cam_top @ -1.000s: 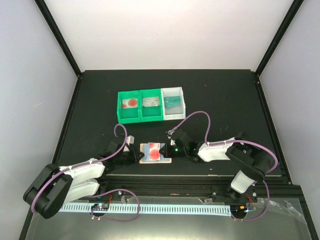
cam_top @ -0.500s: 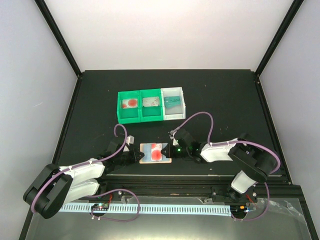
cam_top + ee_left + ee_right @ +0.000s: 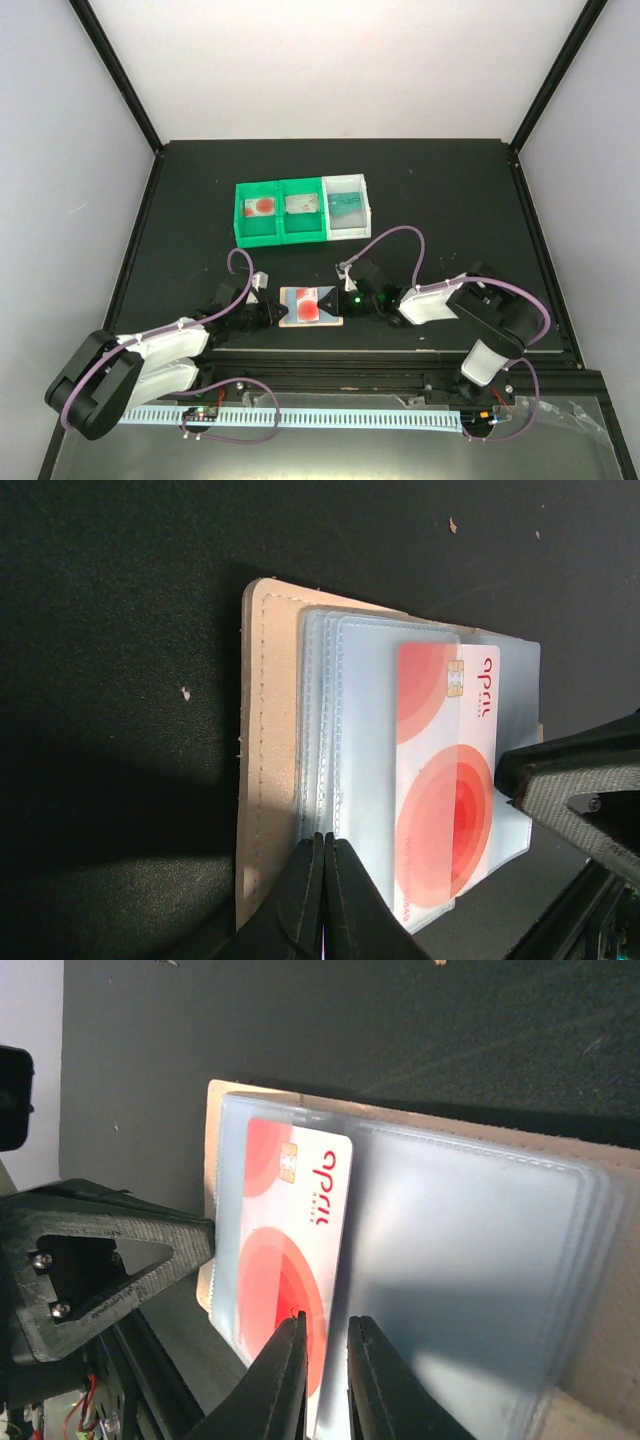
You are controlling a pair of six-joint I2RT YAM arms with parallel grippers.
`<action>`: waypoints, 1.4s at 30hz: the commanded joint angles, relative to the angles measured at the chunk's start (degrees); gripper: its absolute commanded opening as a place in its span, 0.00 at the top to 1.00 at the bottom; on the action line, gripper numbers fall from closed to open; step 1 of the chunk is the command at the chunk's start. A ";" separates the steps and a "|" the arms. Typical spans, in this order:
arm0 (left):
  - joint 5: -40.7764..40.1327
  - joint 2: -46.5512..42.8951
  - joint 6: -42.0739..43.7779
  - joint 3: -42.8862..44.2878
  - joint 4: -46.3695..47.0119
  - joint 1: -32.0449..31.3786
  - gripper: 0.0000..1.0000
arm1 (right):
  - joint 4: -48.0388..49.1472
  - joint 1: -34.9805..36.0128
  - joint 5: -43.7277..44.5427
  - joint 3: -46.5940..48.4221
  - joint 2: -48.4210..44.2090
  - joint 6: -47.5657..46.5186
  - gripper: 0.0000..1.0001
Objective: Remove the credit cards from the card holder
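Card holder lies open; left gripper clamps shut at its 9 o'clock edge, likely anchoring it; right gripper at 3 o'clock straddles the red card, fingers slightly parted.

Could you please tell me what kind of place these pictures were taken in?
Probably a lab robot cell: a black table walled by white panels, two robot arms bolted at its near edge, and a green-and-white bin tray.
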 commanded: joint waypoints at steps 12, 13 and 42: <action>0.15 1.82 -0.20 -0.78 -0.48 -0.13 0.95 | 6.05 -0.41 -2.45 -0.36 4.64 1.93 0.84; 0.10 1.85 -0.20 -0.78 -0.47 -0.15 0.95 | 6.30 -0.44 -2.57 -0.28 4.81 1.97 0.84; -0.34 -6.39 2.03 4.99 -10.20 -0.57 0.66 | -8.81 -4.64 2.65 -3.53 -12.54 -5.05 0.99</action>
